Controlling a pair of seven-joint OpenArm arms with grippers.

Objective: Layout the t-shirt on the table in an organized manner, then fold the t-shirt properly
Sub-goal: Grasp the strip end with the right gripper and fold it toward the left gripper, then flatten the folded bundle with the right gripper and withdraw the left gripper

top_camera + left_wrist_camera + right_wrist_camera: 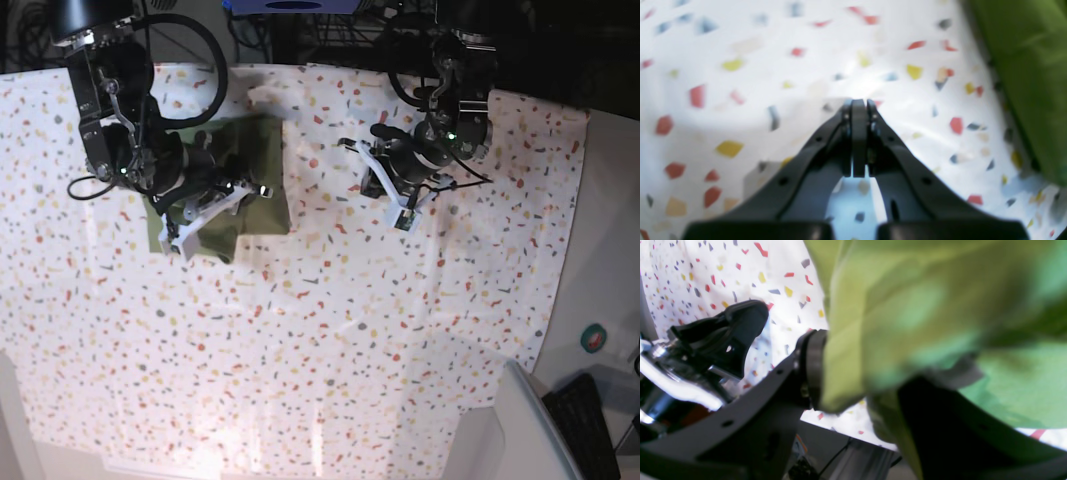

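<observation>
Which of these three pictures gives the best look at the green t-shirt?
The base view: the whole folded t-shirt shows on the table. The right wrist view shows only blurred green cloth up close; the left wrist view catches just an edge.
</observation>
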